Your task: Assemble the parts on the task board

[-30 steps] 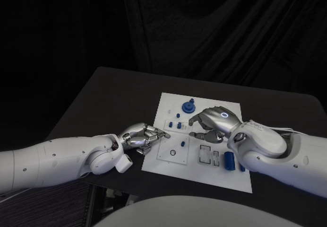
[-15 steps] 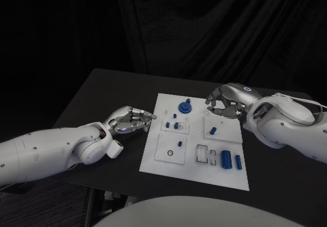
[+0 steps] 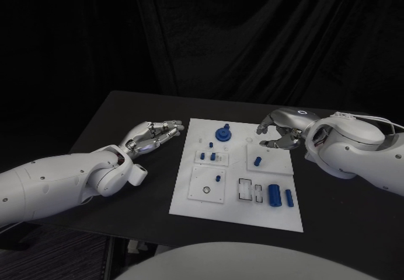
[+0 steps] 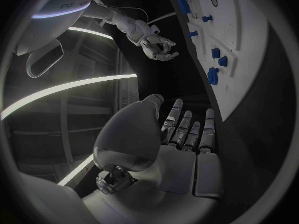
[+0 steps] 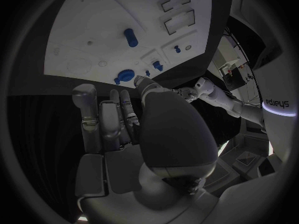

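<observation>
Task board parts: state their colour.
Blue parts on the white task board; clearest in the head view.

In the head view the right hand (image 3: 280, 129) hangs over the task board's (image 3: 236, 213) far right corner and hides it; the curled fingers hide the palm. The clear parts (image 3: 251, 191) in the near recesses are too faint to make out. In the left wrist view the circle's rim cuts the board off
</observation>
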You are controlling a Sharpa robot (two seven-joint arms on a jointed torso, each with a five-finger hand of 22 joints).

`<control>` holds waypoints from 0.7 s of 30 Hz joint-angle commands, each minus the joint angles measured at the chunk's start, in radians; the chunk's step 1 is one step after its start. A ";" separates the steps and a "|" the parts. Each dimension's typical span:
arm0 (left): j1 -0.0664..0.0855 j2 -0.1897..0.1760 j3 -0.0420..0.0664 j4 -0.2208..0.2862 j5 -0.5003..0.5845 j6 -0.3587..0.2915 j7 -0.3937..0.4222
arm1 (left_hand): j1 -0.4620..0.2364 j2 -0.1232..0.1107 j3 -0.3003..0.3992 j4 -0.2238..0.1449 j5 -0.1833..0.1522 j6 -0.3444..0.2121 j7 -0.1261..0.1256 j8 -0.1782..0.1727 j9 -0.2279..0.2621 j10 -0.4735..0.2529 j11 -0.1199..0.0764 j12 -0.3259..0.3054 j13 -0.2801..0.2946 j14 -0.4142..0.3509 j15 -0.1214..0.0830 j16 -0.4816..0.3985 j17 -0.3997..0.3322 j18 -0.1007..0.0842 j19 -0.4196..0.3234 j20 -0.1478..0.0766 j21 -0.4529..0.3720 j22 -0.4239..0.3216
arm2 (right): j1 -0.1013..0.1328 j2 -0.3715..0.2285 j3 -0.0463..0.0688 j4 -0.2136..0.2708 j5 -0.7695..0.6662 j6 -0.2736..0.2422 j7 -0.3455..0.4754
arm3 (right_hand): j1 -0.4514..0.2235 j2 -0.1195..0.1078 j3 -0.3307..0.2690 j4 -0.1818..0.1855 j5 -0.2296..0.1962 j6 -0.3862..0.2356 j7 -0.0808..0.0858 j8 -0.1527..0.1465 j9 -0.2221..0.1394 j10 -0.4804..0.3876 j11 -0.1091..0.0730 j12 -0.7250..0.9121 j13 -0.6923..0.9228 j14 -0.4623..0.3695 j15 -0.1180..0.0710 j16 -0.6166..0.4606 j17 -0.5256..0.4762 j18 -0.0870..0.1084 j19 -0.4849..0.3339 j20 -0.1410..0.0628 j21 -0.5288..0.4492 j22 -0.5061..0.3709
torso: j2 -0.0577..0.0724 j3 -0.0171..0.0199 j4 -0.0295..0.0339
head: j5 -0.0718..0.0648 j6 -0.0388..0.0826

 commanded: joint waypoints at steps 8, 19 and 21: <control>0.003 -0.005 0.000 0.027 0.168 0.071 0.142 | -0.143 0.084 -0.240 -0.002 -0.227 -0.220 -0.087 -0.053 -0.051 -0.153 -0.099 -0.072 -0.115 -0.081 -0.034 -0.077 -0.047 0.024 -0.170 -0.018 -0.026 -0.268 | -0.032 -0.007 0.000 -0.001 -0.037 0.038 -0.039 | -0.005 0.009 -0.031 0.001 -0.026 0.016 0.004 0.005 -0.021 0.012 0.002 -0.014 -0.040 0.008 0.007 0.010 0.002 0.002 0.017 0.008 0.019 0.094 | -0.002 0.0019 -0.0001 | -0.022 0.000; 0.002 -0.034 0.000 0.103 0.234 0.127 0.161 | -0.121 0.104 -0.322 -0.002 -0.218 -0.388 -0.173 -0.067 -0.078 -0.206 -0.126 -0.121 -0.127 -0.081 -0.010 -0.077 -0.047 0.028 -0.207 0.016 -0.038 -0.383 | -0.071 -0.007 0.000 -0.001 -0.075 0.026 -0.028 | 0.004 0.015 -0.074 0.003 -0.034 -0.008 0.010 -0.003 -0.081 0.042 0.006 -0.067 -0.140 0.014 0.010 0.012 -0.005 -0.001 0.033 0.010 0.033 0.097 | -0.003 0.0020 -0.0009 | -0.033 0.000; 0.002 -0.035 0.000 0.108 0.236 0.130 0.161 | -0.122 0.110 -0.325 -0.002 -0.221 -0.391 -0.170 -0.067 -0.078 -0.206 -0.121 -0.121 -0.127 -0.081 -0.009 -0.077 -0.047 0.028 -0.208 0.017 -0.039 -0.387 | -0.078 -0.005 0.000 -0.002 -0.076 0.017 -0.027 | 0.004 0.015 -0.076 0.003 -0.034 -0.009 0.012 -0.003 -0.084 0.046 0.006 -0.068 -0.145 0.012 0.009 0.010 -0.010 0.001 0.030 0.010 0.025 0.095 | -0.003 0.0025 -0.0011 | -0.034 0.000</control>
